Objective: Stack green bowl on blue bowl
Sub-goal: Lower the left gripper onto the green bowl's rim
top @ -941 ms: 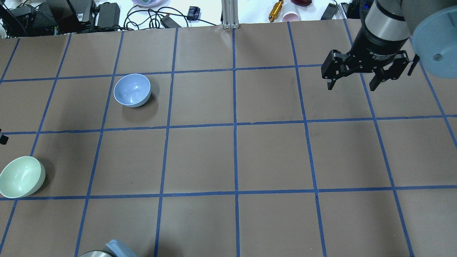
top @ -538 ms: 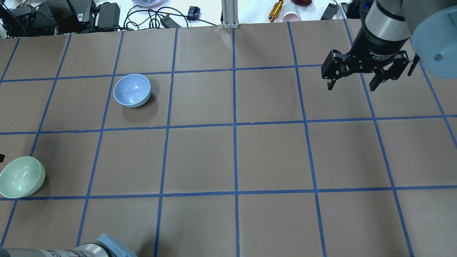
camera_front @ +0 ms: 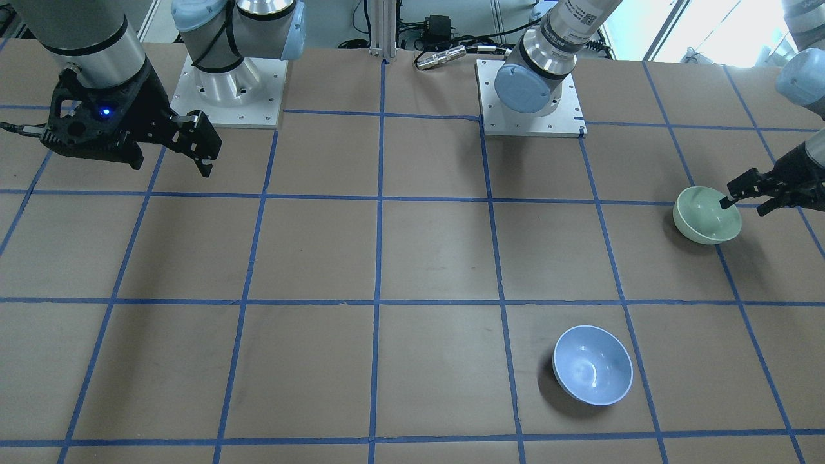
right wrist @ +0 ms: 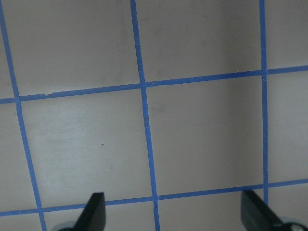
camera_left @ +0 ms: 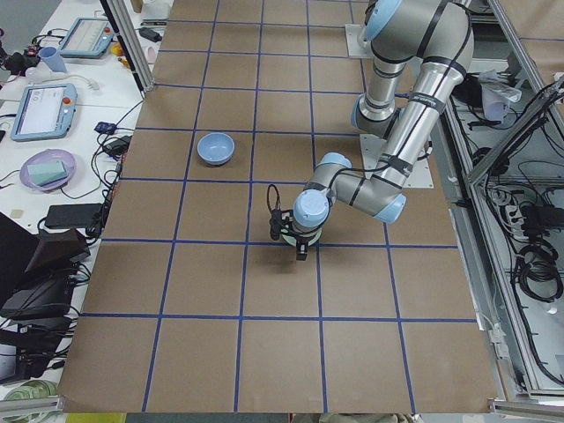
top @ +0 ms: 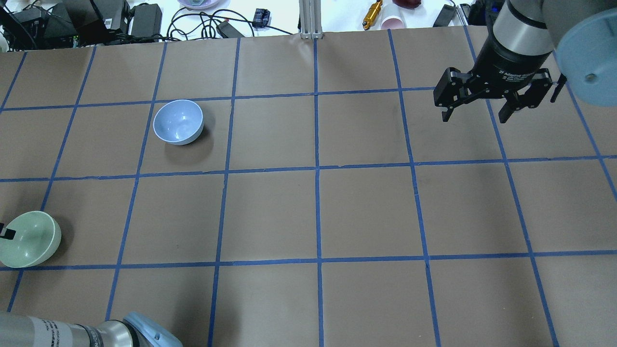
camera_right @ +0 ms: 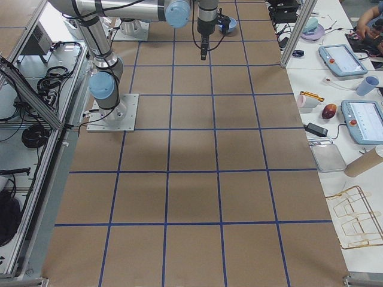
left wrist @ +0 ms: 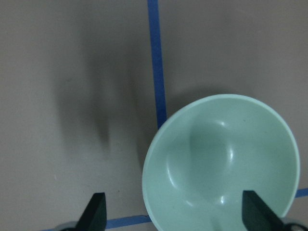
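The green bowl (top: 30, 239) sits upright at the table's left edge, and also shows in the front view (camera_front: 707, 218) and the left wrist view (left wrist: 221, 163). My left gripper (camera_front: 743, 206) is open at the bowl's outer rim, one finger over its inside and one outside; its fingertip (top: 7, 234) shows overhead. In the left wrist view this gripper (left wrist: 174, 214) holds nothing. The blue bowl (top: 178, 122) stands alone further back, also in the front view (camera_front: 593, 364). My right gripper (top: 476, 115) is open and empty at the far right, above bare table (right wrist: 173, 214).
Cables, power bricks, a pink cup (top: 393, 21) and an aluminium post (top: 311, 19) lie beyond the table's far edge. The left arm's elbow (top: 144, 332) juts in at the bottom left. Both arm bases (camera_front: 229, 84) stand at the robot's side.
My left gripper's fingertip has moved along the left edge to the green bowl's rim, and the left arm's elbow has come further into view. The bowls and right arm have stayed put.
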Controlling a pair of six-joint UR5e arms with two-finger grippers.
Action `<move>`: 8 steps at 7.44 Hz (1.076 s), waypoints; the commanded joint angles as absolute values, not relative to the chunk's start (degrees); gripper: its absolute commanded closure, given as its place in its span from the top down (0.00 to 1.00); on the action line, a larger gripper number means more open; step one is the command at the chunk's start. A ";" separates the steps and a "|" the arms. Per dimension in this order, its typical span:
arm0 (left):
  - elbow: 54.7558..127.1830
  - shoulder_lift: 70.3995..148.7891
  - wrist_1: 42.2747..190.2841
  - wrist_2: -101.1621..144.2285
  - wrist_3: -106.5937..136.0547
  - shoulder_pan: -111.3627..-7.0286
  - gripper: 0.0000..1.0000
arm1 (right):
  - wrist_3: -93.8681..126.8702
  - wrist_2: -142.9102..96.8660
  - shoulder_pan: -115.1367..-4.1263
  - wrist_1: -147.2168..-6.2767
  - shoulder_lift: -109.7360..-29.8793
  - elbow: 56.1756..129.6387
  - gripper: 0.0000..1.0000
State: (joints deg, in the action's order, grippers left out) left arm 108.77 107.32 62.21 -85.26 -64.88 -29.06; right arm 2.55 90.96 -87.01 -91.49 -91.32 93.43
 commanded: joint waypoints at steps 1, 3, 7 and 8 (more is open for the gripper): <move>108.81 109.50 61.61 -85.08 -64.86 -29.00 0.98 | 2.55 90.97 -87.01 -91.49 -91.32 93.43 1.00; 108.98 111.00 60.82 -84.20 -65.04 -29.00 0.98 | 2.55 90.97 -87.01 -91.49 -91.32 93.43 1.00; 109.07 112.58 60.56 -84.29 -65.13 -29.00 0.96 | 2.55 90.97 -87.01 -91.49 -91.32 93.43 1.00; 108.99 113.02 60.56 -84.37 -65.13 -29.00 0.92 | 2.55 90.97 -87.01 -91.49 -91.32 93.43 1.00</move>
State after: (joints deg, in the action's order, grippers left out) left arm 109.04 112.49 60.59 -84.30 -65.11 -29.00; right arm 2.55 90.95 -87.01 -91.49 -91.32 93.43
